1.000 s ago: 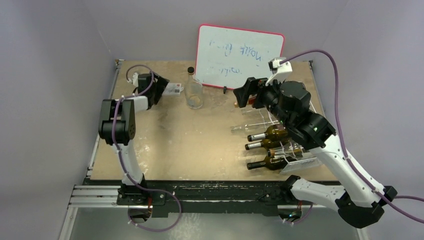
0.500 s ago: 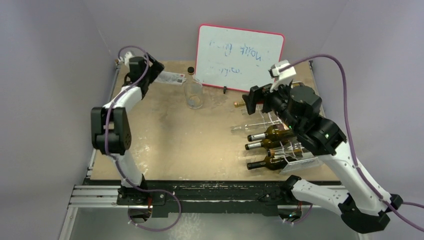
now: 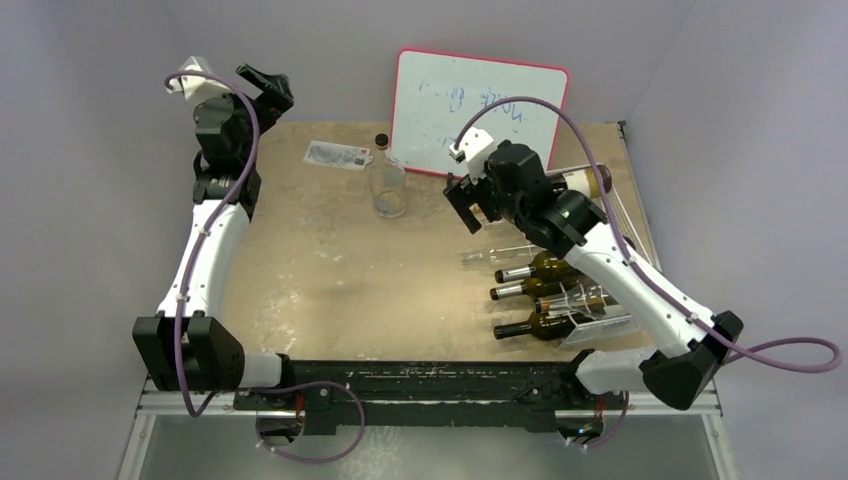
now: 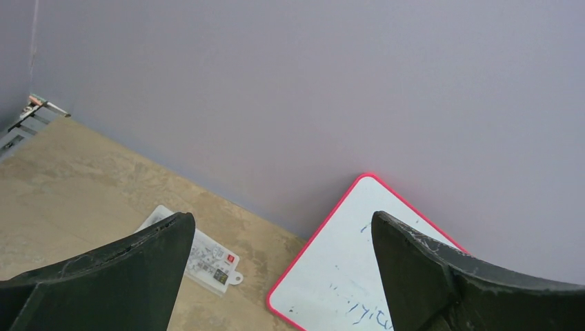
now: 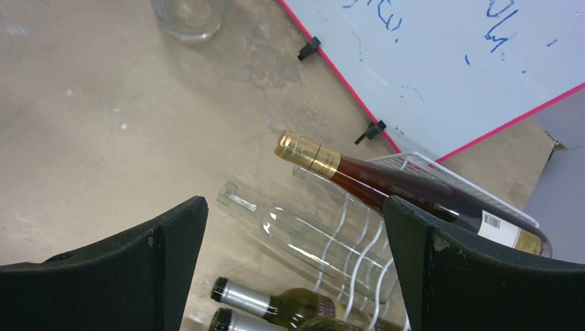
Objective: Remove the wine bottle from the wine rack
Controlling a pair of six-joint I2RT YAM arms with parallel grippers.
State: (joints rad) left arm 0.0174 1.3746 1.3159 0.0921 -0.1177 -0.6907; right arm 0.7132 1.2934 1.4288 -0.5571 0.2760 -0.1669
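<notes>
Seen from above, the white wire-grid wine rack (image 3: 607,322) stands by the bench's right edge with bottles lying in it, and the right gripper (image 3: 468,203) hovers above its far-left corner, fingers wide apart. The left wrist view shows the left gripper (image 4: 283,276) spread, empty, facing the wall. In the right wrist view, the dark red, gold-capped wine bottle (image 5: 386,183) lies flat in the rack's far row, neck toward the bench's middle, so I judge grasping and lifting are both left.

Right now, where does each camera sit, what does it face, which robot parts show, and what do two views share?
Top external: above and behind, facing down at the table; left arm, right arm.
Left wrist: raised, facing back wall and whiteboard; left fingers.
Right wrist: above the wine rack, facing down; right fingers.
Shared: whiteboard, in both wrist views.
</notes>
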